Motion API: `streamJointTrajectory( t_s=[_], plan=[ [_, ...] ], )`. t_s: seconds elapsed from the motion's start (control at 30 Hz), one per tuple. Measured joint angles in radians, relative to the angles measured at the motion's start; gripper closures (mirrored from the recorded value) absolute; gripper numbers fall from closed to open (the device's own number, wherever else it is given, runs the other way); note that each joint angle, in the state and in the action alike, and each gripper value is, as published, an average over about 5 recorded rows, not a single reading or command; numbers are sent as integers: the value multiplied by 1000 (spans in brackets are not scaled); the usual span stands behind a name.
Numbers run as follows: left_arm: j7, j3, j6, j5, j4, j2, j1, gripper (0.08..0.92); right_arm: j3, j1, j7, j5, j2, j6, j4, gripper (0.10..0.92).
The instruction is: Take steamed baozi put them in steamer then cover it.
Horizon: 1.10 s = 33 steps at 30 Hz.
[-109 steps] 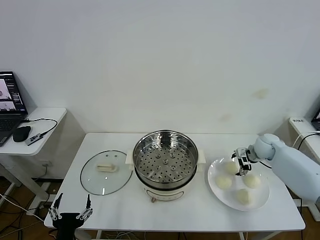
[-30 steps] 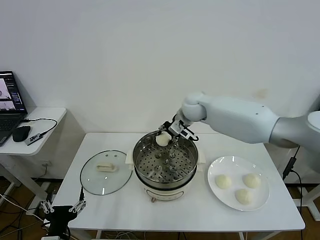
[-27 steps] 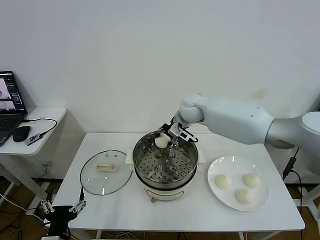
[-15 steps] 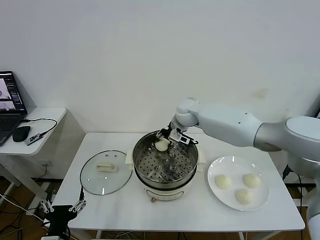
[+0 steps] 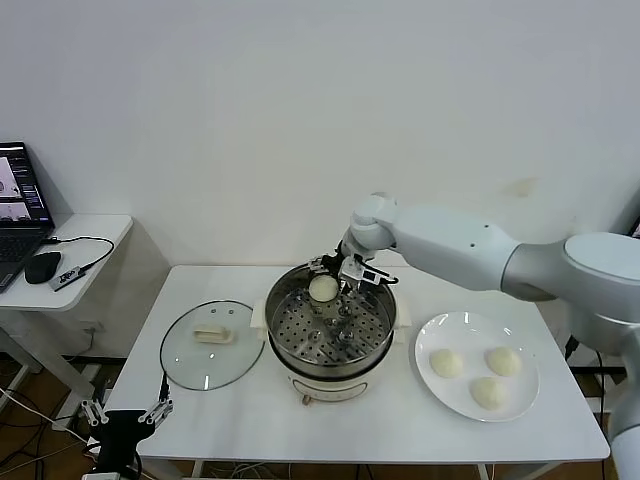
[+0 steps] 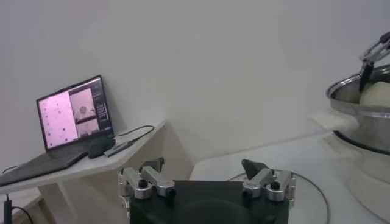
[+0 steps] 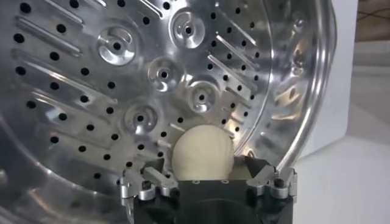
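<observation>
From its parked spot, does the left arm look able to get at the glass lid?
Probably yes. The left gripper hangs open off the table's front left corner, and the cover lies flat just beyond it, its handle up and nothing between them.

One steamed baozi [image 5: 323, 288], a smooth off-white dome, is sitting on the perforated tray at the far side of the steamer [image 5: 331, 355], close to the shiny wall. In the right wrist view this bun [image 7: 202, 156] is lying between the spread fingers of the right gripper [image 7: 207, 183]. The steamer, a round stainless-steel pot on a cream-white base with side handles, is standing upright and uncovered. Three more baozi [image 5: 447, 363] [image 5: 504, 361] [image 5: 488, 392] are resting apart from one another, to the steamer's right. The cover [image 5: 211, 345], clear glass with a metal rim and cream-white bar handle, is lying flat just left of the steamer.
</observation>
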Motion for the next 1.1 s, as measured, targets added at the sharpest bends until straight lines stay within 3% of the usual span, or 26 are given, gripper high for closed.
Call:
streamJointTrajectory(
  t_s=[0.23,0.6,0.83,1.1],
  plan=[
    [0,1,0,-1,-6,7,3,177,-42,108,-79,172,-84,-137,128,203],
    [10,10,3,6,-21,32,7,177,-71,233,-146,387,-344,-485,392,203],
    [27,15,3,16,-16,53,-1,177,-82,236,-166,430,-555,-647,528,203],
    [30,12,6,4,-1,75,-22,177,-81,176,-181,405,-729,-714,602,203]
  ],
)
